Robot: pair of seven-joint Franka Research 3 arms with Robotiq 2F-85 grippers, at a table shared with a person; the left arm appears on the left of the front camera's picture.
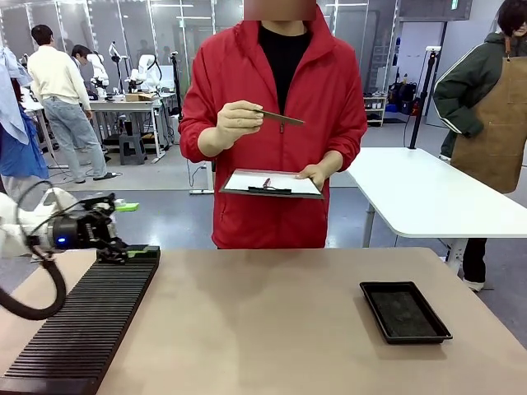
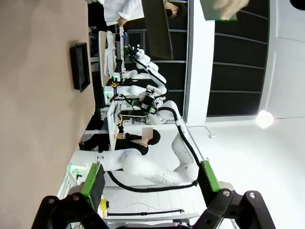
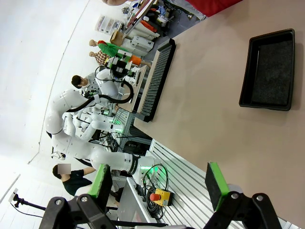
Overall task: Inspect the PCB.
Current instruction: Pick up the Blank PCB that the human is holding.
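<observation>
**PCB in the person's hand, both my grippers empty**

The PCB is far from either gripper. The person's hand pinches it by one end, up at chest height and well beyond my left gripper, across the counter. Their other hand holds a clipboard just beneath it.

The main risk, as I judge it, is a handover. If I reach in for so thin a board, a wide-open gripper closing near those fingers could nip them. It could also catch the board only by its edge, so that it tips out and drops onto the clipboard or the counter.

A nearer object is the black slotted rack. My left gripper hangs well higher than the rack, and does not touch it. A sideways swing at this height would pass clear above the ribs.

My left gripper stands wide open, its green pads well apart with nothing between them. My right gripper is spread just as wide and holds nothing. It is off the counter, with the black tray well ahead of it and untouched.
</observation>
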